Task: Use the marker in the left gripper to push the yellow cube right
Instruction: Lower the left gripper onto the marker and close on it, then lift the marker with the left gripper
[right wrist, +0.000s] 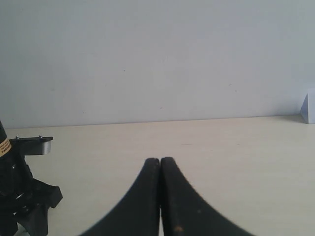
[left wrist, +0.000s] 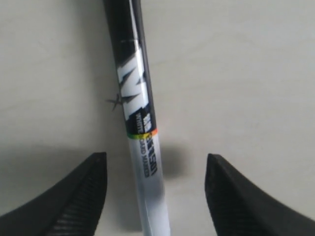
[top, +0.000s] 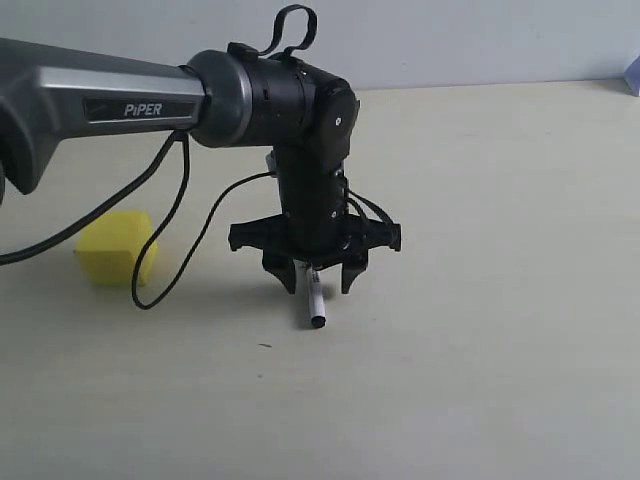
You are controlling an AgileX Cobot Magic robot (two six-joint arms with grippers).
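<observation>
The left gripper (top: 319, 284) points straight down at the table (top: 480, 300), right of the yellow cube (top: 115, 247). Its jaws stand open and wide apart. The marker (top: 313, 297) lies between the two black fingers (left wrist: 74, 196), with a bare gap on each side, so nothing grips it. In the left wrist view the marker (left wrist: 140, 128) shows its white barrel, black label and a shadow beside it. The yellow cube rests about a gripper's width left of the fingers. The right gripper (right wrist: 160, 160) is shut with nothing in it, and hovers over the table.
A black cable (top: 170, 240) hangs from the left arm and loops down in front of the cube's right side. A small pale lavender object (top: 633, 75) sits at the table's far right edge. Part of the left arm (right wrist: 24, 196) shows in the right wrist view.
</observation>
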